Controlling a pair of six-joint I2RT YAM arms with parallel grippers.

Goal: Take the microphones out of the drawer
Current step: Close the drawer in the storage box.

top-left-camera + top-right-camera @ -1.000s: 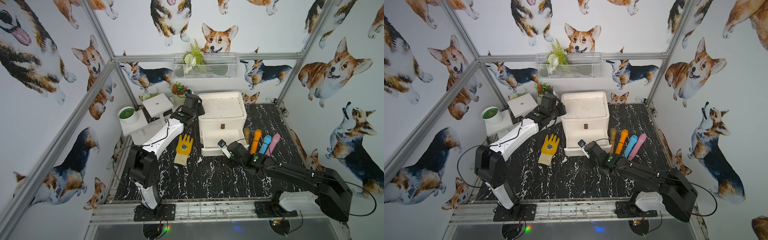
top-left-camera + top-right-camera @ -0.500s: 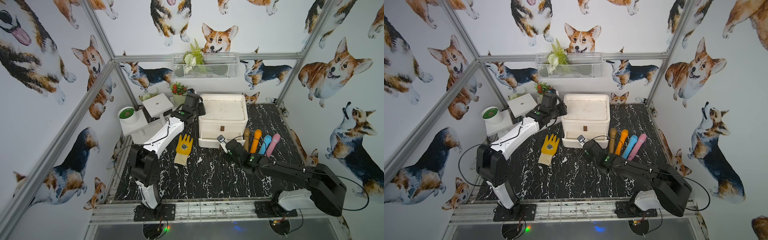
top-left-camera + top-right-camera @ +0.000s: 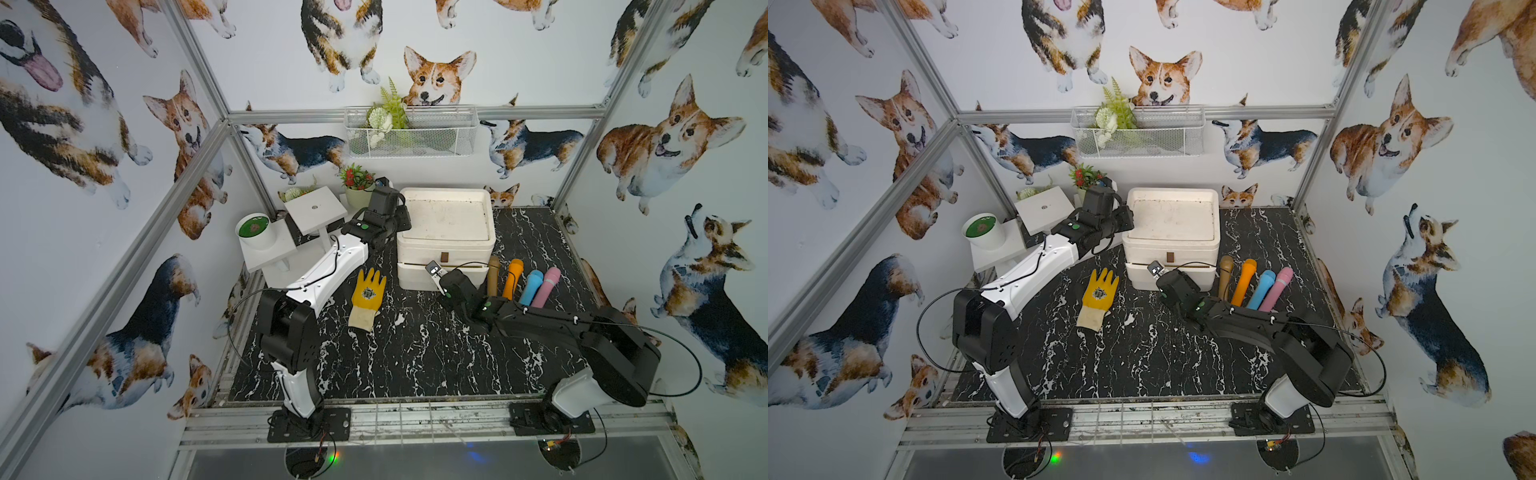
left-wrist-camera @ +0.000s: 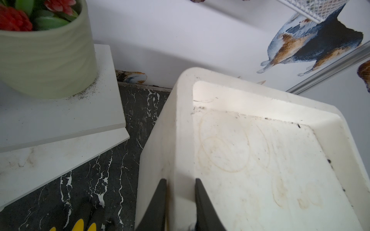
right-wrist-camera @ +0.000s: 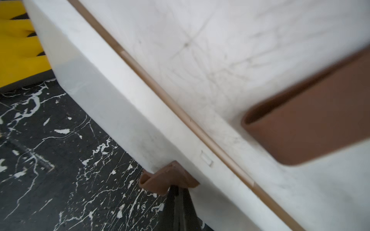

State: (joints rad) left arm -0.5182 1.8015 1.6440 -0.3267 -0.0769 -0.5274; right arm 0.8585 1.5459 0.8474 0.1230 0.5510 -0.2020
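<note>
A white drawer cabinet [image 3: 446, 224] [image 3: 1173, 220] stands at the back of the black marble table. Its lower drawer [image 3: 413, 277] [image 3: 1140, 277] sits pushed in, so its inside is hidden. Several microphones lie in a row right of the cabinet: brown [image 3: 493, 274], orange [image 3: 513, 279], blue [image 3: 532, 287] and pink [image 3: 547, 284]. My right gripper [image 5: 177, 187] [image 3: 442, 276] is shut, its tips tucked under the lower drawer's brown handle tab [image 5: 160, 180]. My left gripper [image 4: 180, 180] [image 3: 401, 221] is shut on the cabinet's left top rim [image 4: 183, 140], one finger on each side.
A yellow glove [image 3: 368, 297] [image 3: 1098, 297] lies on the table left of the cabinet. White stands [image 3: 316, 208], a potted red plant [image 3: 357, 195] and a green-topped cup [image 3: 255, 230] fill the back left corner. A wire basket [image 3: 411, 133] hangs on the back wall.
The lower drawer, open a second ago, has slid shut. My right gripper moved toward the cabinet with its front. The left gripper stayed on the rim.
</note>
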